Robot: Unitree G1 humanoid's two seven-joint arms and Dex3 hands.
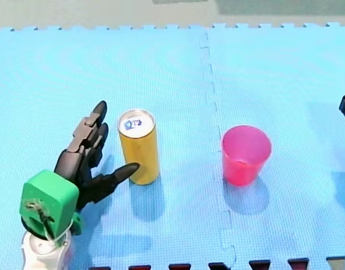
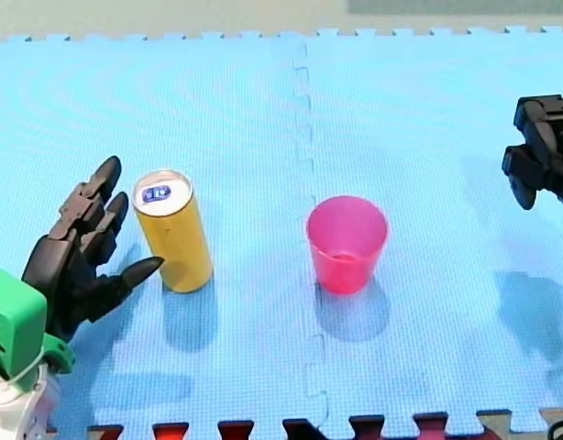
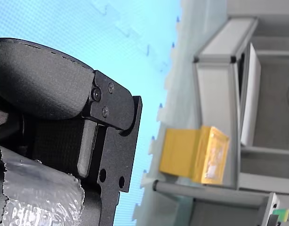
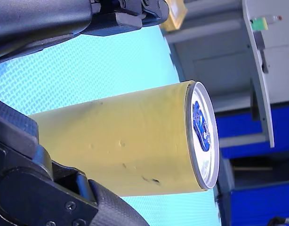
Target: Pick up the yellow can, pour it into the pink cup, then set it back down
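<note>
Standing upright on the blue foam mat [image 1: 161, 67], the yellow can [image 1: 140, 147] was on the robot's left side. The pink cup [image 1: 245, 154] stood upright too, well apart from the can, with its open mouth facing up, ready to be filled.

The left hand [image 1: 85, 160] was just beside the can. Its fingers [image 1: 94, 126] were apart and reached up along the can's left side. The thumb [image 1: 125, 170] pointed at the can's bottom part and looked as if it touched it. The second wrist view showed the can lying between the fingers, but they had not closed on it. I think the hand was placed like this so it could squeeze the can from both sides and lift it.

The right hand [image 2: 543, 151] was far off at the right edge of the mat, holding nothing. I could not tell if it was open or closed.

The mat was made of pieces that lock together, and a seam [image 1: 209, 84] ran between the can and the cup. Past the mat's edge were grey metal frames [image 3: 220, 70], a yellow box [image 3: 194, 155] and a blue cabinet [image 4: 262, 197].
</note>
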